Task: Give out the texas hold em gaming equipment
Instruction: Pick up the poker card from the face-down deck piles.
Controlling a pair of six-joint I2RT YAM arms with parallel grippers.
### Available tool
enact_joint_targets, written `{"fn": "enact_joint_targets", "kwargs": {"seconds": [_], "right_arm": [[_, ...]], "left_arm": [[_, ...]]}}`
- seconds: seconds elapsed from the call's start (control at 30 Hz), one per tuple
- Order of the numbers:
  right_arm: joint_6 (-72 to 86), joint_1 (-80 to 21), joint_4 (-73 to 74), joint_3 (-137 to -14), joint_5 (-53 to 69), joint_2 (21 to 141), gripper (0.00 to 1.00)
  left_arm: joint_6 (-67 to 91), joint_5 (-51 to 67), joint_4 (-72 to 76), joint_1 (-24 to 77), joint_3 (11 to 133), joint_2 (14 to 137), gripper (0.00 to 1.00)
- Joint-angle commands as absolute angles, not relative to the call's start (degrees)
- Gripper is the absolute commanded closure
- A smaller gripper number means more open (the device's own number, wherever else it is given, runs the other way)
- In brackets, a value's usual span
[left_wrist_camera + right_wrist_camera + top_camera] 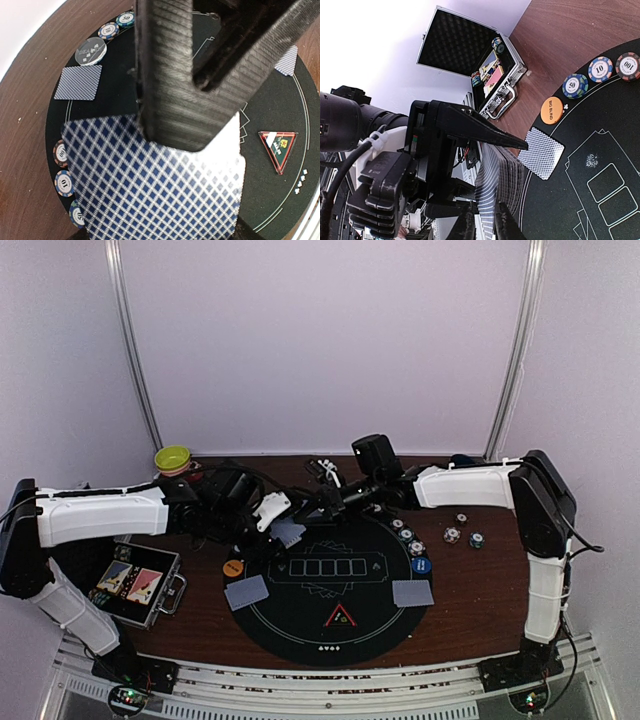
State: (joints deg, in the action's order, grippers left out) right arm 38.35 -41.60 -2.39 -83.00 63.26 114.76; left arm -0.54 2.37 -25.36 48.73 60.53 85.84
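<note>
The left gripper (279, 525) is clamped on the deck of playing cards (160, 195), holding it over the far left part of the round black mat (330, 642). The card backs show a blue-and-white diamond lattice running right to the edge.

The right gripper (484, 223) has its two fingers close together at the deck's edge. I cannot tell whether they pinch a card.

Three single cards lie face down on the mat:
- one near left (247, 592)
- one near right (413, 592)
- a third card (78, 82) at the far rim, beside a dark lettered disc (90, 50)

There is one orange button (233, 567), one blue button (420, 565) and one red triangle marker (340, 617).

I count nine edge-striped chips:
- three chips (406, 534) on the mat's right rim
- three chips (452, 534) on the brown table (500, 590) just beyond
- three chips (600, 69) next to the orange button
</note>
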Motion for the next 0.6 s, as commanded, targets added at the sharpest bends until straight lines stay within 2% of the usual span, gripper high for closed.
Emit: {"fn": "enact_joint_targets", "kwargs": {"seconds": [0.0,0.57], "right_arm": [[38.87,-42.03,-4.22,-83.33,64.28,113.13,0.85],[36.23,-42.63,-0.07,-85.14,61.75,115.20,0.86]], "left_arm": [[-0.35,2.58,-24.19,48.37,61.01,86.32,0.35],[-0.35,2.63,-24.17,48.35,60.91,86.37,0.35]]}}
